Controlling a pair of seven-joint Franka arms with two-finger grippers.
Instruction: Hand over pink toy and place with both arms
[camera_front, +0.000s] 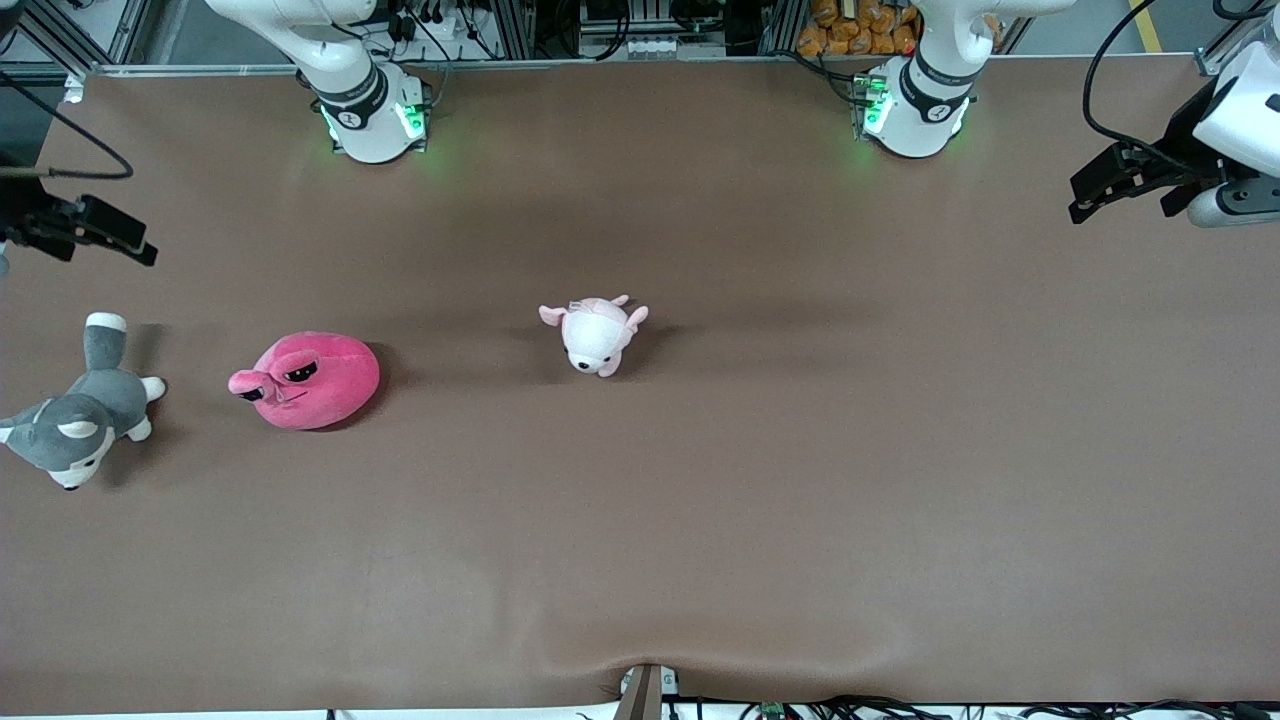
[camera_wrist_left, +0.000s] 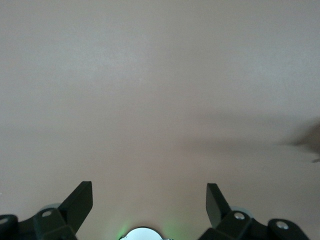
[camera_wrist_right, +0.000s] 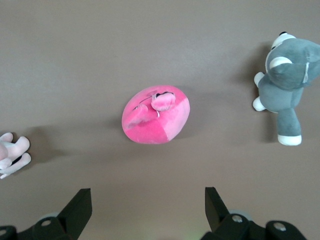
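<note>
The pink toy is a round hot-pink plush with dark half-lidded eyes. It lies on the brown table toward the right arm's end. It also shows in the right wrist view, apart from the fingers. My right gripper hangs open and empty in the air at the right arm's end of the table; in its own view both fingers stand wide apart. My left gripper hangs open and empty over the left arm's end of the table. Its own view shows mostly bare table.
A grey-and-white husky plush lies at the right arm's end, beside the pink toy. A small pale pink-and-white plush animal lies near the table's middle. The brown table cover is smooth at its front edge.
</note>
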